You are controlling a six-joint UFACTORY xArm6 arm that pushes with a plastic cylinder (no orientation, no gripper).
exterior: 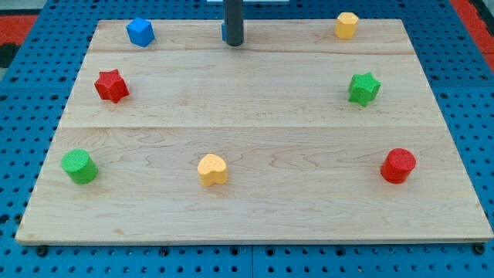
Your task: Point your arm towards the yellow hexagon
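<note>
The yellow hexagon [346, 25] lies near the board's top edge, at the view's upper right. My tip [234, 43] stands at the top middle of the wooden board [247, 123], well to the left of the hexagon. A blue block [224, 31] is mostly hidden behind the rod; its shape cannot be made out.
A blue block [140, 32] sits at the top left, a red star [112, 85] at the left, a green cylinder [79, 167] at the bottom left. A yellow heart-like block [212, 169] lies bottom middle, a green star [363, 88] right, a red cylinder [398, 165] bottom right.
</note>
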